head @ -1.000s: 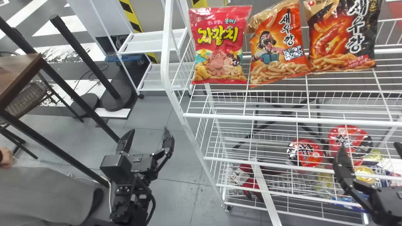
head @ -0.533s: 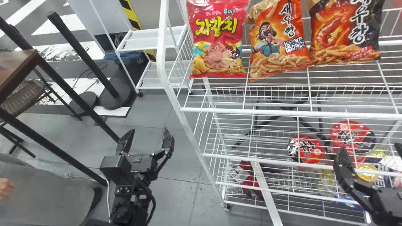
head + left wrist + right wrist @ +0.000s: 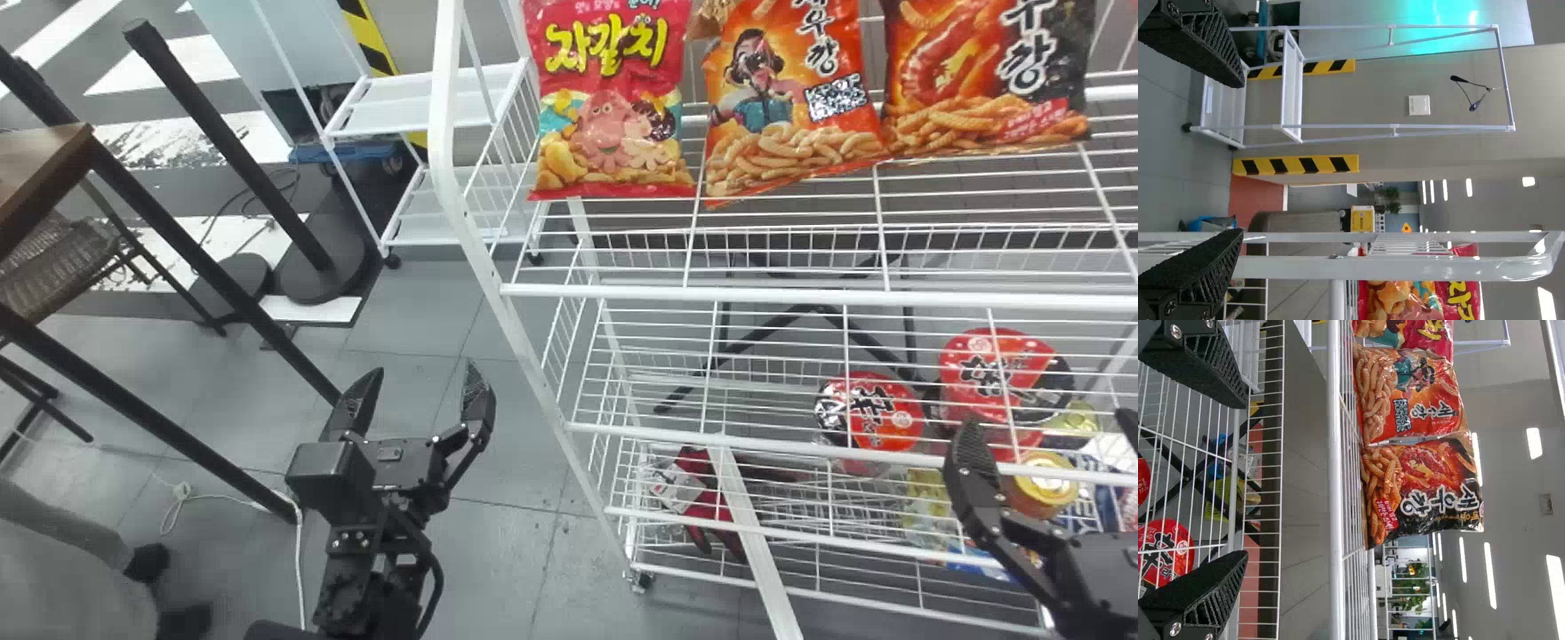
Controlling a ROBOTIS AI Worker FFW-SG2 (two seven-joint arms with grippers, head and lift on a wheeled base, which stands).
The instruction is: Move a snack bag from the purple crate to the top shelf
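The left pincer [image 3: 416, 378] stands open with nothing between its fingers, over the floor [image 3: 498, 551] and to the left of the white wire rack [image 3: 442, 133], apart from it; the right pincer [image 3: 1049, 427] is also open and holds nothing, in front of the rack's lower levels; beyond and above them is the top shelf [image 3: 622, 292], where three snack bags stand upright in a row; the pink-red bag [image 3: 609, 107] is at the left end, the orange bag [image 3: 791, 98] is in the middle, tilted a little, and the orange-and-black bag [image 3: 987, 80] is on the right, its edge against the orange one; lower in the rack sit two red-topped bowls, the smaller bowl [image 3: 869, 413] left of the larger bowl [image 3: 1000, 373]; near them is a yellow-topped container [image 3: 1045, 484]; farther off to the left are a small white shelf unit [image 3: 418, 93], a black pole [image 3: 227, 156] on a round base and a brown table [image 3: 40, 169].
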